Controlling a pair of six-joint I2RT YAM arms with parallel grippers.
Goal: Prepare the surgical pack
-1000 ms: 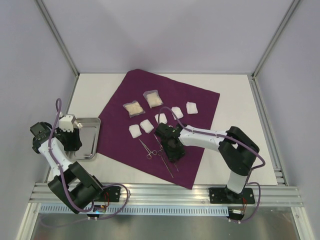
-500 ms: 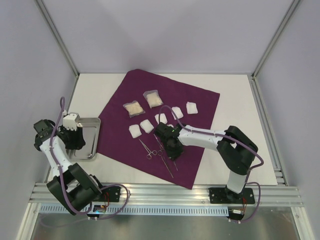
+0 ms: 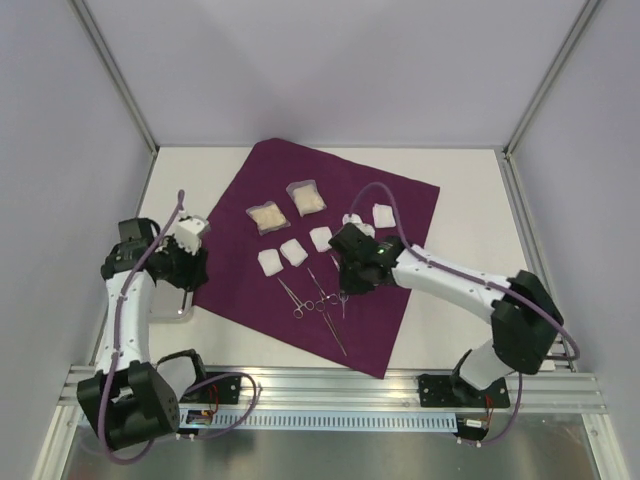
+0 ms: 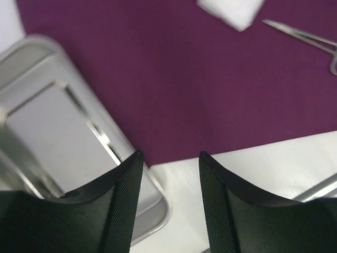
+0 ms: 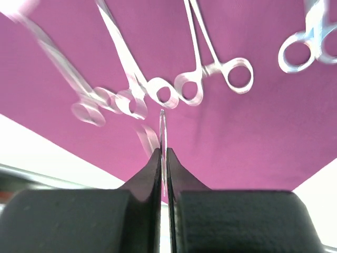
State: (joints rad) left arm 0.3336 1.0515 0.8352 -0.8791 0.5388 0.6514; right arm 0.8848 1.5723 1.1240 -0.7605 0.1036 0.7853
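The surgical pack's plum-purple drape (image 3: 385, 190) lies spread flat as a big square sheet. My right gripper (image 3: 343, 280) hangs above its middle, shut on a thin steel instrument (image 5: 162, 129) that shows edge-on between the jaws (image 5: 163, 152). Other ring-handled instruments (image 5: 210, 71) lie on the drape (image 5: 242, 137) below. My left gripper (image 3: 186, 266) is open and holds nothing. In the left wrist view its fingers (image 4: 169, 156) straddle the drape's (image 4: 184, 79) near left edge and a corner of the metal tray (image 4: 52, 121).
On the drape lie two clear packets (image 3: 267, 218) and several white gauze squares (image 3: 293, 252). Loose steel instruments (image 3: 292, 297) lie near its front. The frame rail (image 3: 330, 385) runs along the near edge, and walls close in the sides and back.
The right gripper shut on an instrument and moved up and toward the drape's back with it. The left arm swung right, from over the tray to the drape's left edge.
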